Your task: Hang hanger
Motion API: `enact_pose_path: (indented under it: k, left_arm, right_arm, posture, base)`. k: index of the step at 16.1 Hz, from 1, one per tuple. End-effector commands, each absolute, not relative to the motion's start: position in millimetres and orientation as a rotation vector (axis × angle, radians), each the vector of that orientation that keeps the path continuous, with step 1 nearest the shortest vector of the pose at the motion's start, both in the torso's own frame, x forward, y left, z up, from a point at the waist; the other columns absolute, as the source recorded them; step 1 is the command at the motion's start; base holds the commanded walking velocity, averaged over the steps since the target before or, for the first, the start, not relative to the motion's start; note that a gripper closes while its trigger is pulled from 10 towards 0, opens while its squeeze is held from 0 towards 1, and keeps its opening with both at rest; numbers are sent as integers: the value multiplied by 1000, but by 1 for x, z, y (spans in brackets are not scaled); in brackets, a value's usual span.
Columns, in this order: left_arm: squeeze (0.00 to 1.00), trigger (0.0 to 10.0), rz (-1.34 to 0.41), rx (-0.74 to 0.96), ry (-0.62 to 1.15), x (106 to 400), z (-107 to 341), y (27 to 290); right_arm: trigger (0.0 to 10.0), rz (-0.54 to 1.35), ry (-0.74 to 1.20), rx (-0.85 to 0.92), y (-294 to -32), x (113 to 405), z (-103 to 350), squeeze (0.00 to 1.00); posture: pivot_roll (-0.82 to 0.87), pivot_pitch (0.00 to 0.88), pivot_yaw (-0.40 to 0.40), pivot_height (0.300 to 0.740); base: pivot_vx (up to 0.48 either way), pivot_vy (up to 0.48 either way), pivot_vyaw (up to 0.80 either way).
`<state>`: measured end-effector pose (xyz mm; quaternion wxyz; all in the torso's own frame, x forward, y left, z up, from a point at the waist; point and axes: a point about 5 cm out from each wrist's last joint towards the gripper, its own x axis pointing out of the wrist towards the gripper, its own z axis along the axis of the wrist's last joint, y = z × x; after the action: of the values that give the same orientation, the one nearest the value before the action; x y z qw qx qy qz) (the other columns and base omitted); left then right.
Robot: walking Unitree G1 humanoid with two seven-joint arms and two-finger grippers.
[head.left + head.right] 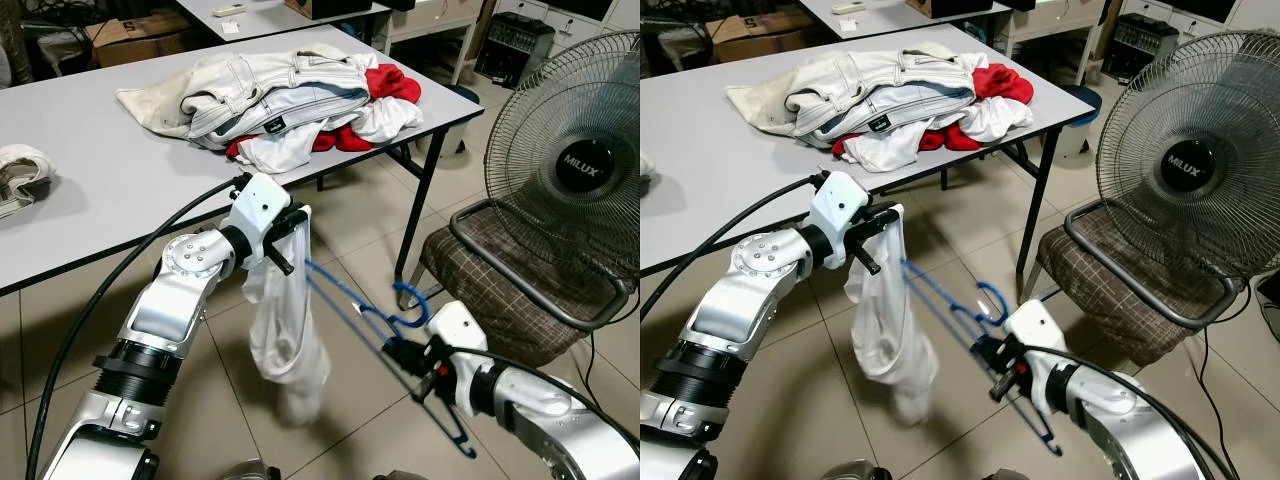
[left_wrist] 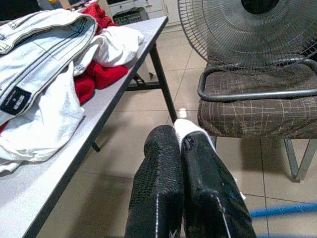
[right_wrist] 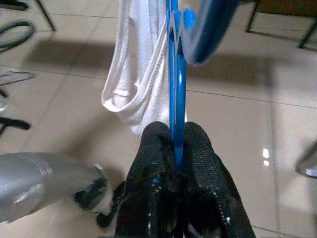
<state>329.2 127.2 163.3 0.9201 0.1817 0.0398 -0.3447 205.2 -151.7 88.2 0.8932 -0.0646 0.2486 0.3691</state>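
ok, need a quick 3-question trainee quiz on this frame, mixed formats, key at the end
1. True or false: the right gripper is shut on the blue hanger.
2. What does the left gripper hold?
A. the red garment
B. the white garment
C. the fan's grille
3. Fill in: the standing fan rests on the seat of a plaid ____.

Key:
1. True. In the right wrist view both fingers pinch the hanger's blue bar.
2. B. It hangs limp from the shut gripper, beside the table with the pile of clothes.
3. chair.
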Motion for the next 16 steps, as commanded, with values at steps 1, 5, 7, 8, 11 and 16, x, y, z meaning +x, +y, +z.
enact_pose_path:
  k: [1,5,7,8,11,16]
  left_arm:
    - [0,0,-716,389,45,331,173,122]
    - [0,0,-601,455,46,340,175,132]
    - [0,0,-586,455,48,341,175,133]
    - [0,0,-579,457,50,342,175,133]
    - [0,0,-579,441,47,341,174,128]
    - [0,0,-574,436,46,340,173,126]
  right_arm:
    - [10000,746,499,-148,-153,208,92,0]
    - [10000,599,531,-264,-175,209,90,0]
    - [10000,583,464,-219,-177,212,102,0]
    - [10000,619,435,-212,-175,210,108,0]
    - [10000,782,399,-183,-162,197,118,0]
    - [10000,829,393,-170,-156,197,120,0]
  posture:
    - [-79,0,22,740]
    - [-79,1,25,740]
    - [-80,3,29,740]
    - [-81,3,29,740]
    - [-81,1,27,740]
    - [-76,0,19,740]
  base:
    - [0,0,0]
    - [0,0,0]
    - [0,0,0]
    - [0,0,0]
    - [0,0,0]
    - [0,0,0]
